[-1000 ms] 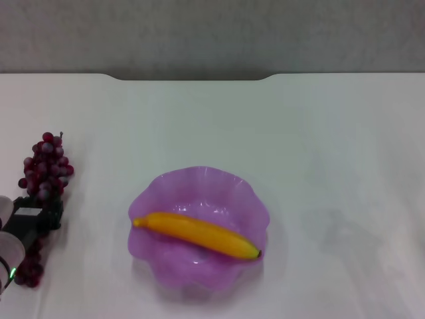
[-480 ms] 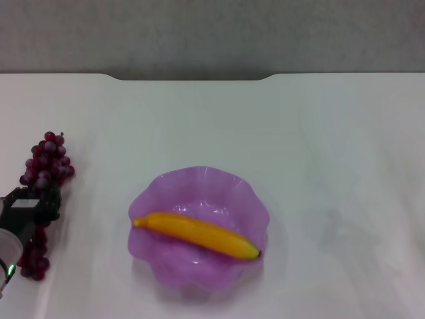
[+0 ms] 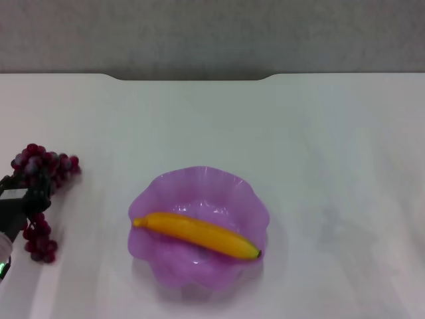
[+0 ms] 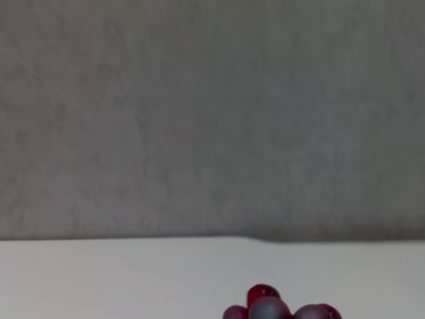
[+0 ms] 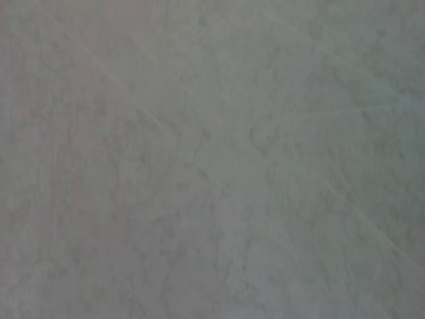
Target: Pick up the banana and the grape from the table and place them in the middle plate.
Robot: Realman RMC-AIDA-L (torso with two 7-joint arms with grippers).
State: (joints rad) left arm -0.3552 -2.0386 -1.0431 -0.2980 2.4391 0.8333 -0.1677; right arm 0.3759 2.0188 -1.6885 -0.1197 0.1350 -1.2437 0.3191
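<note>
left end effector (image 3: 23,199) closed on the grape (image 3: 38,174), bunch gripped mid-length so both ends hang free | banana (image 3: 196,234) laid across the middle plate (image 3: 199,183) at centre of the surface (image 3: 299,133) | transfer judged next | right end effector not seen

Lab-like: bare white table (image 3: 199,119), grey wall (image 3: 212,33)

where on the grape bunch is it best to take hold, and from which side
Across the middle of the grape, from the left side: the bunch is long and narrows there, with bulky clusters on either side. The left hand looks closed there already, over the table.
</note>
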